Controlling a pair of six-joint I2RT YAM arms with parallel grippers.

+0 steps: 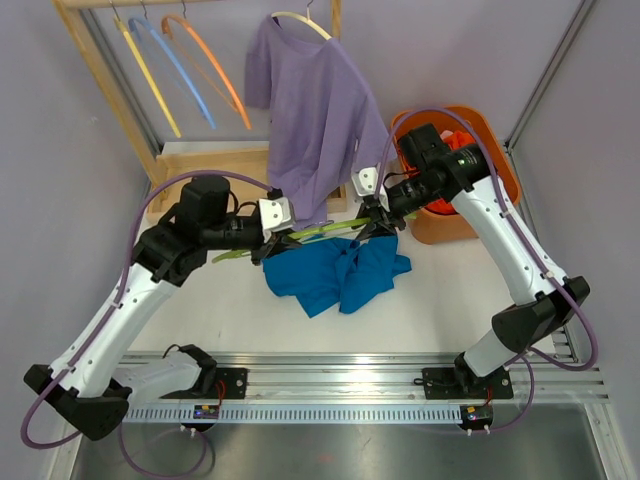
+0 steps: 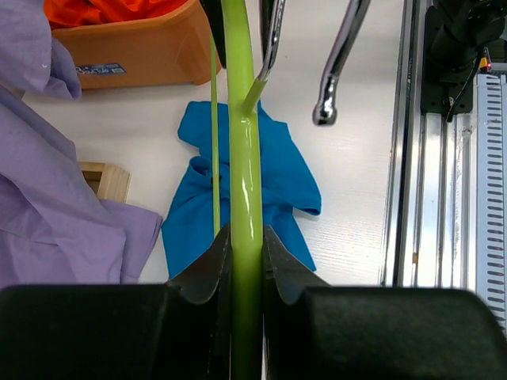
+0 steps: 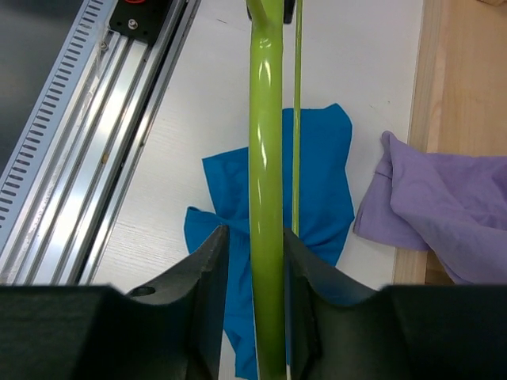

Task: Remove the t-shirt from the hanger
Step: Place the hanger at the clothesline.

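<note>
Our left gripper [image 2: 245, 241] is clamped tight on the green hanger [image 2: 244, 158]. Our right gripper [image 3: 255, 237] sits around the same bar with its jaws slightly apart, a gap showing on one side. The blue t-shirt [image 1: 335, 275] lies crumpled on the table [image 1: 450, 300] under the hanger, off it.

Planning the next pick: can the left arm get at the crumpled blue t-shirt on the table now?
Probably not yet. The left gripper is shut on the green plastic hanger, so its jaws are occupied. The blue t-shirt lies uncovered just beneath, so after letting go the way looks free.
</note>
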